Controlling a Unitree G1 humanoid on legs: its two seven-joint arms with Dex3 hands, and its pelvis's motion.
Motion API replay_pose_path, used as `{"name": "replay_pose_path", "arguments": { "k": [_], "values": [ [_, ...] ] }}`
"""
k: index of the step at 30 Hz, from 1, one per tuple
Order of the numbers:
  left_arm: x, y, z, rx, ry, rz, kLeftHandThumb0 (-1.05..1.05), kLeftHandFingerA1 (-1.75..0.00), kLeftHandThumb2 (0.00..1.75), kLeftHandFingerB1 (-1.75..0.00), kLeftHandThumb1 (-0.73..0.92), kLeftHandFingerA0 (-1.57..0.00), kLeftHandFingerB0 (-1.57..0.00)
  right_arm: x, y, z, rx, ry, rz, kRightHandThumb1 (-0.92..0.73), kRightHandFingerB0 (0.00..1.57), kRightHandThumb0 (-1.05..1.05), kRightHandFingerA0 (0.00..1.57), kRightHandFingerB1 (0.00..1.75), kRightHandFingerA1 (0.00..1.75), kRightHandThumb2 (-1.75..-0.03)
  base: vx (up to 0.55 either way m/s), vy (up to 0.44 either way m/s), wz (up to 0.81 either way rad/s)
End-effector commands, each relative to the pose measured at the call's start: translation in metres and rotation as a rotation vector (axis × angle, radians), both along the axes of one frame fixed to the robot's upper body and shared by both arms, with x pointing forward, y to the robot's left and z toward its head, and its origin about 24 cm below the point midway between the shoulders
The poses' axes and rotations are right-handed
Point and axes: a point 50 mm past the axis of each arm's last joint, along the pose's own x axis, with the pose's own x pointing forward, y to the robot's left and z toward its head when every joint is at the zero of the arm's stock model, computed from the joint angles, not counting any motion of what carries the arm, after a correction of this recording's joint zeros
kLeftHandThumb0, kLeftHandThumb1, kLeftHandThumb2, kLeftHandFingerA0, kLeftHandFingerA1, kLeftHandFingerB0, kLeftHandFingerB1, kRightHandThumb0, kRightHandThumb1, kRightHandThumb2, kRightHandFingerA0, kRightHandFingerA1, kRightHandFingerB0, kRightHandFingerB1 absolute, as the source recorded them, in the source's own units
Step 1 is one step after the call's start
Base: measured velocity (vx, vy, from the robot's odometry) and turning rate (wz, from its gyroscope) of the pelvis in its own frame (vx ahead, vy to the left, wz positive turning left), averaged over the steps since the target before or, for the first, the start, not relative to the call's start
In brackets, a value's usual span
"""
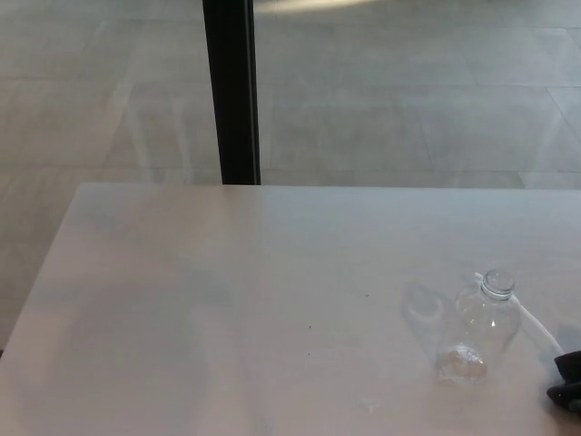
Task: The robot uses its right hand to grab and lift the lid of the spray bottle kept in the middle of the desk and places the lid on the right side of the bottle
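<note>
The desk (227, 300) is bare to the left of the bottle (479, 327), which stands upright toward the desk's right edge, clear, its round neck (497, 283) on top. A thin white tube (536, 325) curves from that neck down to the right. Right of and below the bottle, the black spray lid barely shows at the frame edge; whether the right hand's fingers are apart or closed cannot be told; the left hand is out of sight.

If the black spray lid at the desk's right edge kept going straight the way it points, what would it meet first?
Probably the clear bottle. Only part of the black spray lid shows, aimed left, with the thin white tube running just above that line; depth is unclear.
</note>
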Motion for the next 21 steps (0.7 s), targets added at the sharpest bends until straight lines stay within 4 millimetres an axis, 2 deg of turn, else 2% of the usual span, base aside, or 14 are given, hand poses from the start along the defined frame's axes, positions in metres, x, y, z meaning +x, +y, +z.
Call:
{"name": "replay_pose_path", "arguments": {
  "k": [1,2,4,5,6,8,9,10,11,14,15,16,21],
  "values": [
    [-0.003,0.003,0.003,0.020,-0.014,0.006,-1.05,-1.17,0.76,-1.07,0.48,-0.65,-0.47,-0.003,-0.008,0.007,-0.042,0.002,-0.014,-0.67,0.03,-0.82,0.00,0.17,0.00,-0.78,0.00,0.000,0.00],
    [-0.004,0.004,0.003,0.027,-0.007,-0.001,-1.05,-1.17,0.74,-1.07,0.49,-0.65,-0.47,-0.003,-0.008,0.010,-0.041,0.000,-0.012,-0.64,0.00,-0.94,0.00,0.08,0.21,-0.98,0.00,0.000,0.00],
    [-0.005,0.004,0.002,0.023,-0.005,0.004,-1.05,-1.16,0.74,-1.05,0.49,-0.65,-0.45,-0.001,-0.011,0.018,-0.034,-0.014,-0.015,-0.65,0.00,-0.97,0.00,0.06,0.20,-0.99,0.00,0.000,0.00],
    [-0.005,0.004,0.002,0.020,-0.005,0.004,-1.05,-1.14,0.75,-1.03,0.49,-0.63,-0.43,-0.001,-0.014,0.023,-0.022,-0.026,-0.025,-0.66,0.07,-1.02,0.00,0.02,0.20,-1.04,0.00,0.000,0.00],
    [-0.005,0.004,0.003,0.017,-0.006,0.003,-1.05,-1.15,0.75,-1.04,0.49,-0.66,-0.46,-0.001,-0.019,0.033,0.006,-0.050,-0.044,-0.65,0.00,-0.98,0.00,0.05,0.19,-1.02,0.00,0.000,0.00],
    [-0.005,0.004,0.002,0.017,-0.004,0.002,-1.05,-1.15,0.75,-1.04,0.49,-0.66,-0.46,-0.001,-0.022,0.037,0.022,-0.059,-0.053,-0.65,0.00,-0.98,0.00,0.05,0.19,-1.02,0.00,0.000,0.00],
    [-0.005,0.004,0.002,0.022,0.000,0.006,-1.05,-1.14,0.74,-1.03,0.49,-0.68,-0.45,-0.004,-0.031,0.053,0.065,-0.084,-0.076,-0.68,0.07,-1.01,0.00,0.04,0.17,-1.04,0.00,0.000,0.00],
    [-0.005,0.004,0.002,0.023,0.001,0.007,-1.05,-1.14,0.74,-1.03,0.49,-0.68,-0.45,-0.004,-0.031,0.055,0.071,-0.086,-0.078,-0.68,0.07,-1.01,0.00,0.04,0.17,-1.04,0.00,0.000,0.00],
    [-0.005,0.004,0.002,0.018,0.001,0.016,-1.05,-1.14,0.73,-1.04,0.48,-0.67,-0.46,-0.008,-0.040,0.070,0.109,-0.123,-0.106,-0.69,0.08,-1.05,0.00,0.02,0.18,-1.06,0.00,0.000,0.00],
    [-0.004,0.005,0.003,0.022,-0.001,0.004,-1.05,-1.15,0.75,-1.04,0.49,-0.66,-0.45,-0.025,-0.064,0.104,0.292,-0.273,-0.185,-0.64,0.00,-1.00,0.00,0.10,0.25,-1.02,0.00,0.000,0.00],
    [-0.004,0.005,0.003,0.022,-0.001,0.003,-1.05,-1.15,0.75,-1.04,0.49,-0.66,-0.45,-0.029,-0.071,0.109,0.330,-0.301,-0.197,-0.65,0.08,-1.01,0.00,0.06,0.29,-1.00,0.00,0.000,0.00],
    [-0.004,0.005,0.003,0.021,0.000,0.003,-1.05,-1.15,0.75,-1.04,0.49,-0.66,-0.45,-0.034,-0.077,0.114,0.371,-0.329,-0.208,-0.65,0.08,-1.01,0.00,0.06,0.29,-1.00,0.00,0.000,0.00],
    [-0.002,0.004,0.002,0.020,0.003,0.000,-1.05,-1.15,0.75,-1.04,0.49,-0.66,-0.45,-0.035,-0.078,0.114,0.379,-0.329,-0.209,-0.65,0.08,-1.01,0.00,0.06,0.29,-1.00,0.00,0.000,0.00]
  ]
}}
